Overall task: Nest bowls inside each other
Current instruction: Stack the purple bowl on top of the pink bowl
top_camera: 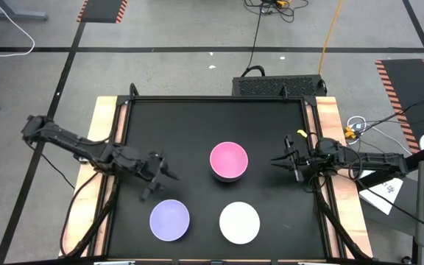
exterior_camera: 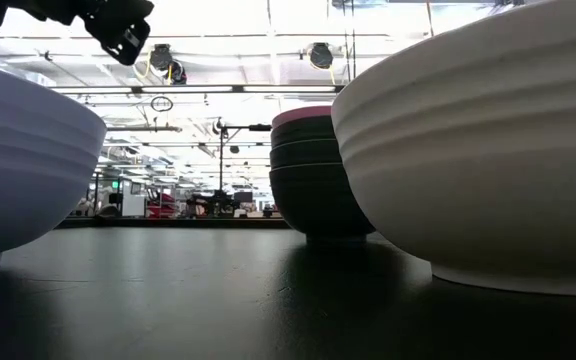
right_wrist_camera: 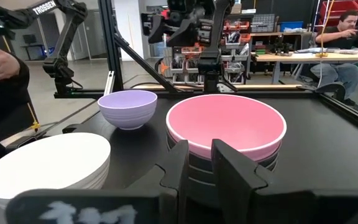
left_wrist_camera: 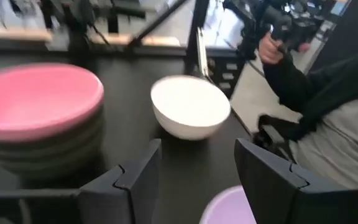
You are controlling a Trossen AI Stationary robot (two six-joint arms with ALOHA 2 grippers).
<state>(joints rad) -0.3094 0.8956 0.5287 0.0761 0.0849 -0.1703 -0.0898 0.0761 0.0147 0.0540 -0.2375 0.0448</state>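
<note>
The white bowl [exterior_camera: 488, 140] looms nearest; the purple bowl [top_camera: 169, 219] lies just below the left gripper [top_camera: 155, 179], fingers wide, empty. The right gripper [top_camera: 289, 160] waits, narrow.

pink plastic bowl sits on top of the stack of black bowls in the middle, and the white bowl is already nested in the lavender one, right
Not quite. The pink plastic bowl does top the stack of black bowls, but the white plastic bowl is not nested: it sits alone on the black table, beside and apart from the lavender plastic bowl. The high view shows the gap between them.
</note>
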